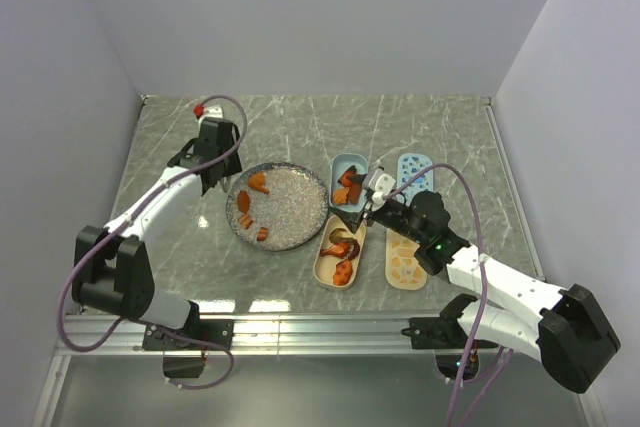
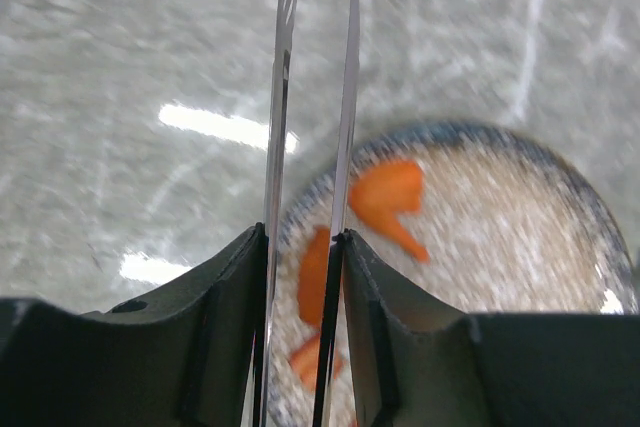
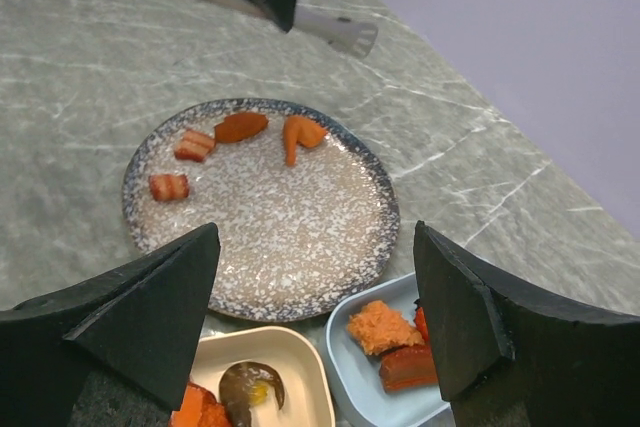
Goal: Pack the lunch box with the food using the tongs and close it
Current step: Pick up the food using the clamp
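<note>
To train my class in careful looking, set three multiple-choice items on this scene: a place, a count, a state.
1. Relative to the blue tub and beige tub, the plate lies: A between them; B on the side of the left arm; C beyond them, at the far wall.
2. On the plate, the food pieces number: A two; B four; C seven.
3. The right gripper is: A shut on a food piece; B shut on the plate's rim; C open and empty.
Answers: B, the top view shows it there; B, the right wrist view shows four; C, its fingers stand wide with nothing between.
</note>
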### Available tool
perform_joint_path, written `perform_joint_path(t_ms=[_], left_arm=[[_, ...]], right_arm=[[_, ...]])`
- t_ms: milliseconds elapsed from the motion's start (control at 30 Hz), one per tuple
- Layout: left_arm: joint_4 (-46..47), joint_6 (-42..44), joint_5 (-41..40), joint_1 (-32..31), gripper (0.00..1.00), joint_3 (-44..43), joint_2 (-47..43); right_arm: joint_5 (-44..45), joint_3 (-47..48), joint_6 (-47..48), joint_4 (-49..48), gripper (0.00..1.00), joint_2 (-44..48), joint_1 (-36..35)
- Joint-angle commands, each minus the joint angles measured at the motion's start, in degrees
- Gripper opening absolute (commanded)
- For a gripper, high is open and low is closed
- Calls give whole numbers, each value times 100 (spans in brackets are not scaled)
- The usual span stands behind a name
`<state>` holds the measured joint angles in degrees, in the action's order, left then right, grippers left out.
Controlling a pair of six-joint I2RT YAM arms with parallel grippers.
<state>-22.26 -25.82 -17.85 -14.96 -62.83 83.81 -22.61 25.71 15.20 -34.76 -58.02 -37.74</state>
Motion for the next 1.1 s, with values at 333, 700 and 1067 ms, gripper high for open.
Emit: perform_joint_path(t_ms=[333,700,1067], left_arm=[[-552,-1055,-1185,-1772,41,867,-1208],[-1447,-2128,-2723,-2995,44,711,-1648],[-992,-2498,-3128,-3101,44,1088,-1667]], right_arm=[[592,92,-509,-206,85,677,529],[-243,39,-1028,-593,87,652,1119],[-613,-92,-1396,-882,86,589,1207]])
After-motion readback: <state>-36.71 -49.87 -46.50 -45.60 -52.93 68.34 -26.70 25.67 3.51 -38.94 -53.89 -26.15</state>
